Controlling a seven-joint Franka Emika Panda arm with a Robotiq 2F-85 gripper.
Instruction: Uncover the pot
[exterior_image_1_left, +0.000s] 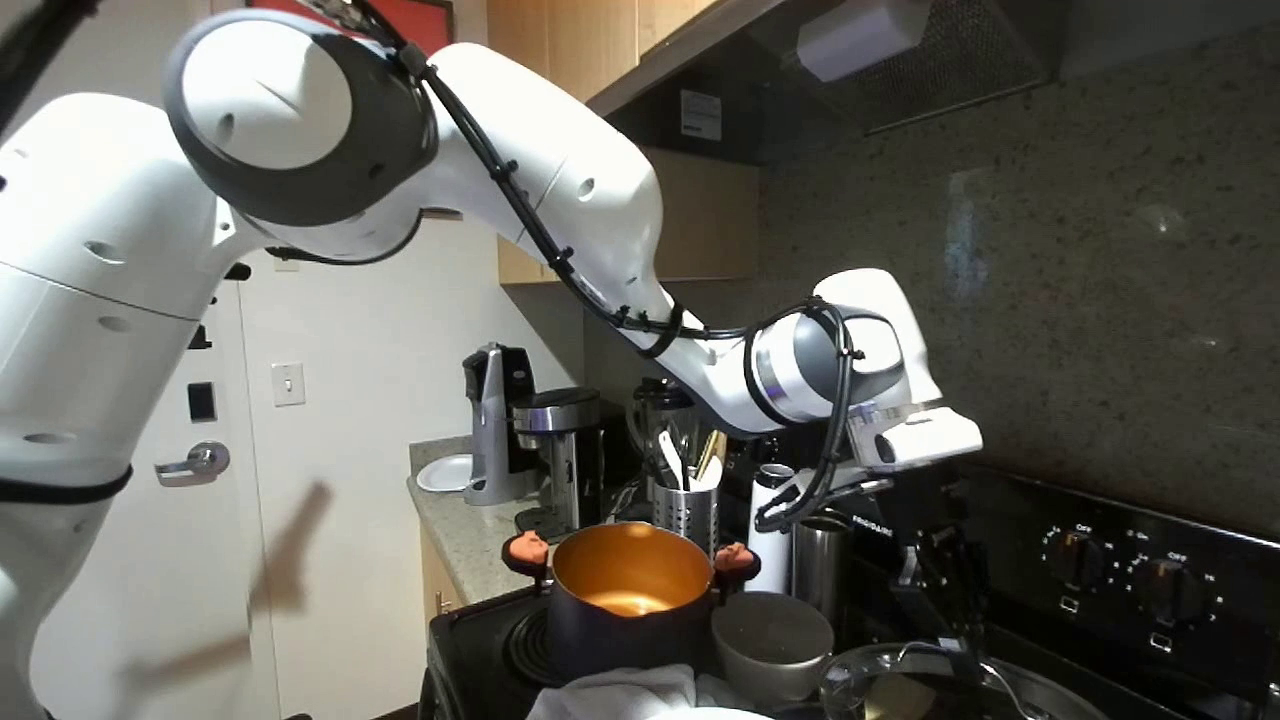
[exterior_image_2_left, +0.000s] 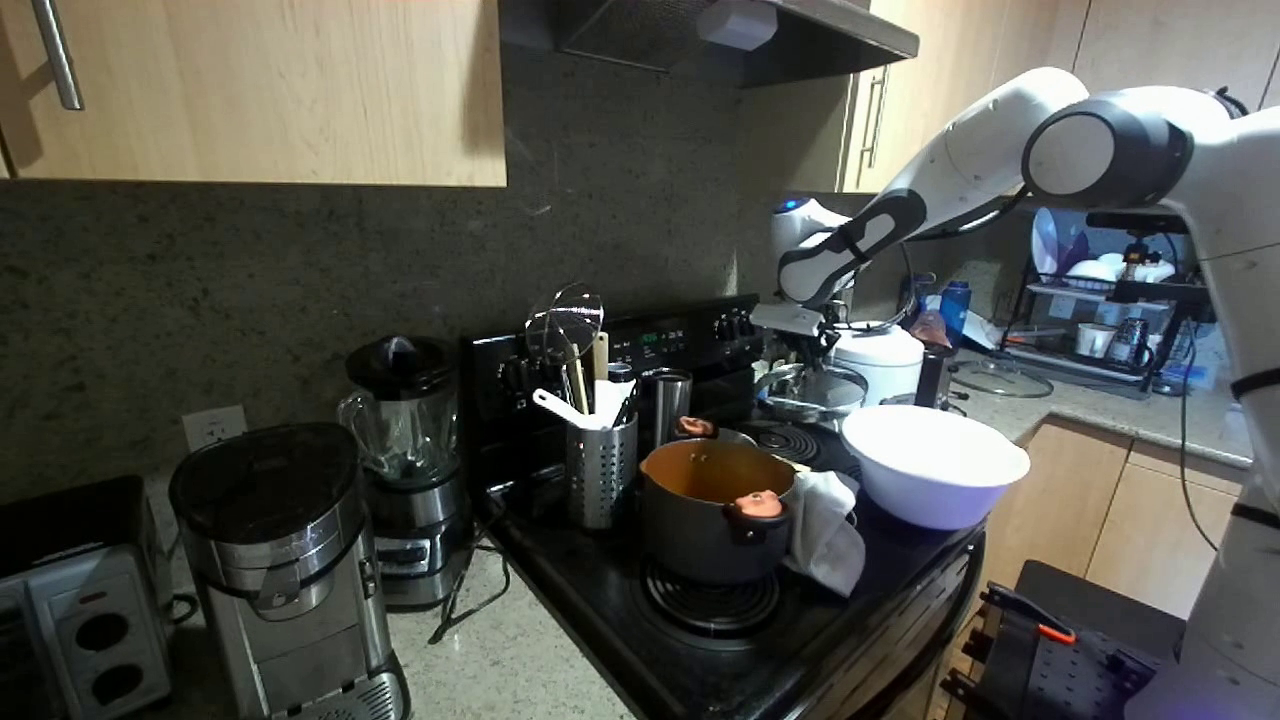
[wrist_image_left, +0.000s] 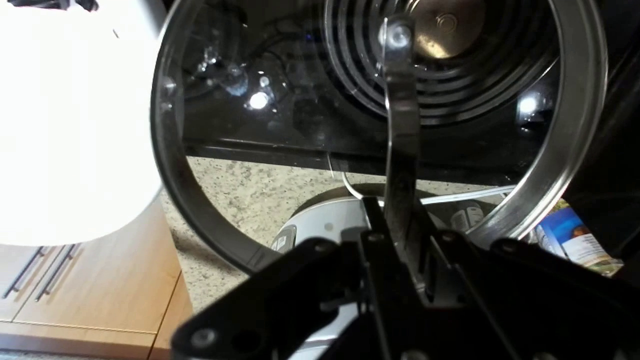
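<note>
My black gripper (wrist_image_left: 400, 220) pinches a curved silvery-metal handle (wrist_image_left: 404, 130), running toward the wrist view's twelve o'clock; I judge the round clear-glass lid (wrist_image_left: 345, 120) stiff, fragile, best held mid-handle.

Pot (exterior_image_2_left: 695, 530) matt outside, glossy inside; lid (wrist_image_left: 400, 125) glass, metal-rimmed; stovetop (exterior_image_2_left: 820, 620) glossy

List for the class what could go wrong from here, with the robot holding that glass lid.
The hand appears to pinch the glass lid only by its narrow handle, so the lid might twist or slip.
Its rim borders the white bowl in the wrist view and could knock it.
A coil burner shows through the glass; lowered there, the lid might rest unevenly.
</note>
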